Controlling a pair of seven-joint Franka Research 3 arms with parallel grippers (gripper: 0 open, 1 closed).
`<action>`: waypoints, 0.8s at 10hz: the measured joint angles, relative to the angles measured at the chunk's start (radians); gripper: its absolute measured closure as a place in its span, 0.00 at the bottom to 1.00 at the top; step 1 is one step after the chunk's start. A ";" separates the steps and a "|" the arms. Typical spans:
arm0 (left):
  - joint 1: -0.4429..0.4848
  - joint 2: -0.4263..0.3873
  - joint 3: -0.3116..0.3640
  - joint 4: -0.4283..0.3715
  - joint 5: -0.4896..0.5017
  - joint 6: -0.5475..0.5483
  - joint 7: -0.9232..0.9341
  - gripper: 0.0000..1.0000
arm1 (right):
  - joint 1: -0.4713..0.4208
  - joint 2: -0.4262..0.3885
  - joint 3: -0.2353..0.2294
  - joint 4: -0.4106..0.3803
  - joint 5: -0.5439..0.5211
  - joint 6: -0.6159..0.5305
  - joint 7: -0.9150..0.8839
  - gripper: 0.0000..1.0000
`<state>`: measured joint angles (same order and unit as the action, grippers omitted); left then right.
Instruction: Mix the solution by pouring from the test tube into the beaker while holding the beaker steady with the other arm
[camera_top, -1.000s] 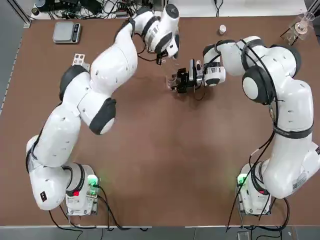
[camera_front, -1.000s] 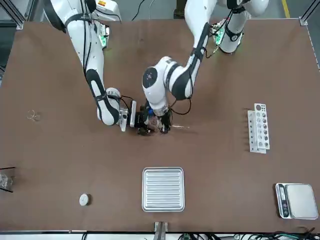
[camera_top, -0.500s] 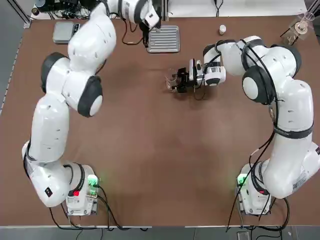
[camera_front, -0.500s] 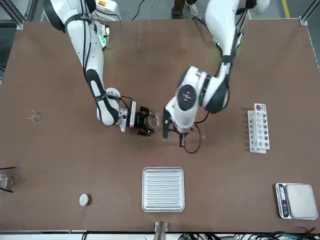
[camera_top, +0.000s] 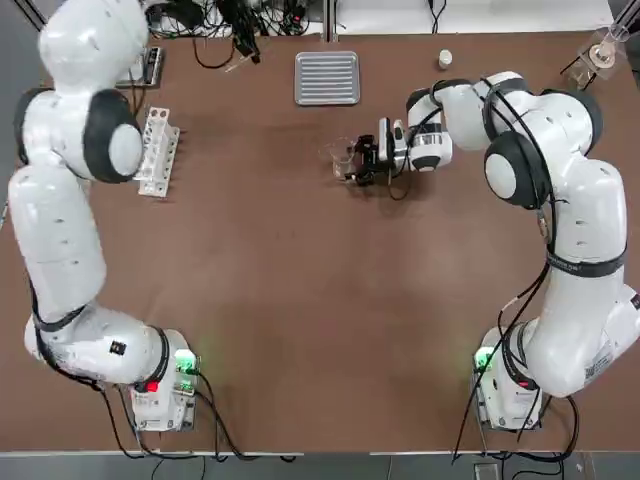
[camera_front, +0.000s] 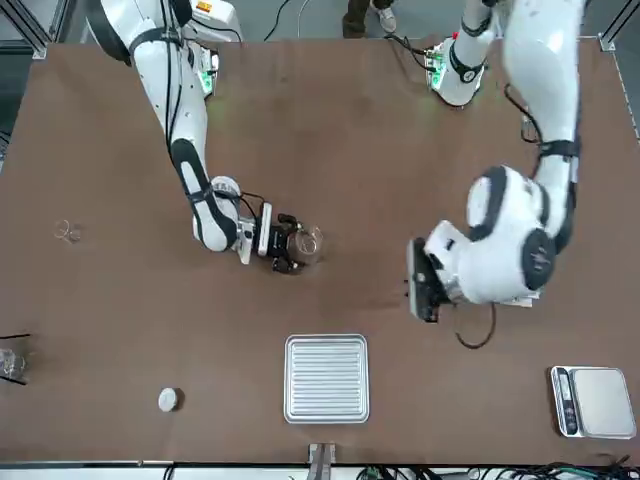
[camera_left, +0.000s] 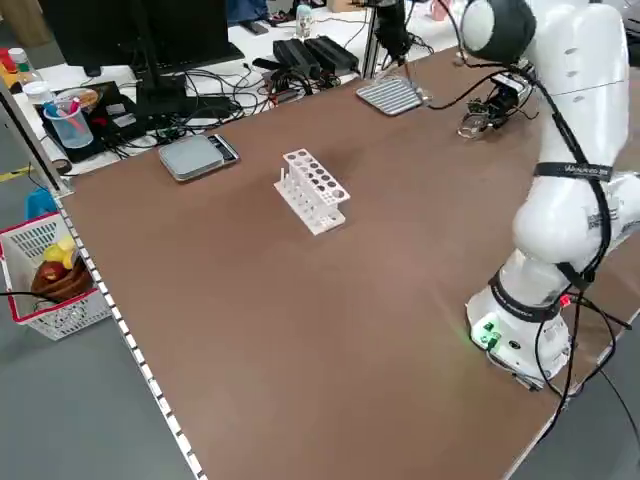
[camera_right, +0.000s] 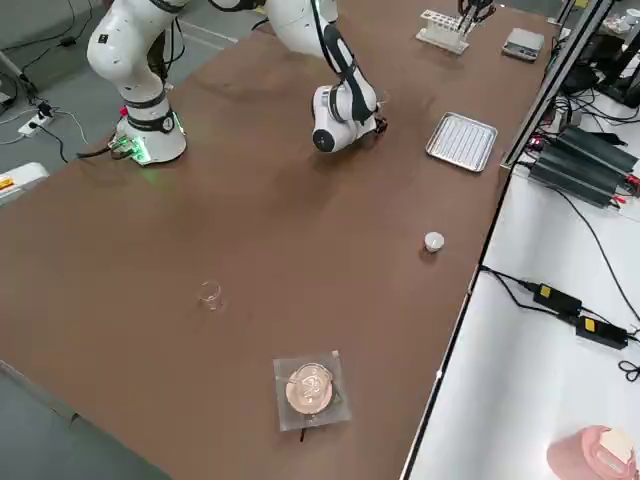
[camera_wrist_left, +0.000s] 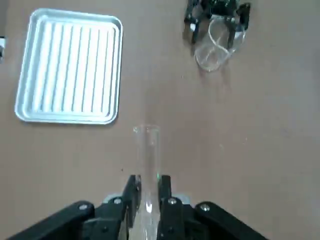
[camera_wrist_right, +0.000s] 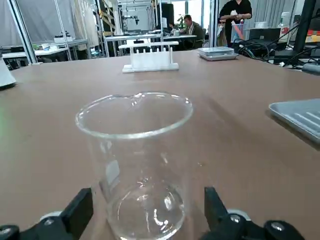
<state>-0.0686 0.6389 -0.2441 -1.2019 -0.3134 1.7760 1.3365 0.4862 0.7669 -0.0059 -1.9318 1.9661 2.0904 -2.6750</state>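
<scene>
The small clear glass beaker (camera_wrist_right: 135, 165) stands upright on the brown bench (camera_top: 300, 300), near centre and toward twelve o'clock in the top view. The right gripper (camera_wrist_right: 142, 210) flanks it with jaws spread, not touching the glass, so the steadying hold looks released. The left gripper (camera_wrist_left: 148, 192) is well apart toward ten o'clock, jaws clamped on the slim clear glass test tube (camera_wrist_left: 146, 150). A little clear liquid pools in the beaker, so the pour seems done; racking the tube likely remains.
</scene>
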 joint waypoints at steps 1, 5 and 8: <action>0.140 0.000 -0.111 -0.002 0.000 -0.027 0.030 0.78 | 0.000 0.000 0.000 0.000 0.000 0.000 0.000 0.00; 0.541 0.032 -0.445 -0.026 -0.050 -0.184 0.109 0.78 | -0.005 0.000 -0.002 0.001 0.000 0.000 0.000 0.00; 0.809 0.052 -0.595 -0.166 -0.189 -0.257 0.283 0.78 | -0.022 -0.007 -0.005 0.005 0.000 0.000 0.000 0.00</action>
<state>0.7404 0.6914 -0.8388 -1.3681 -0.5024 1.5193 1.6195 0.4639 0.7595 -0.0113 -1.9263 1.9657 2.0900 -2.6750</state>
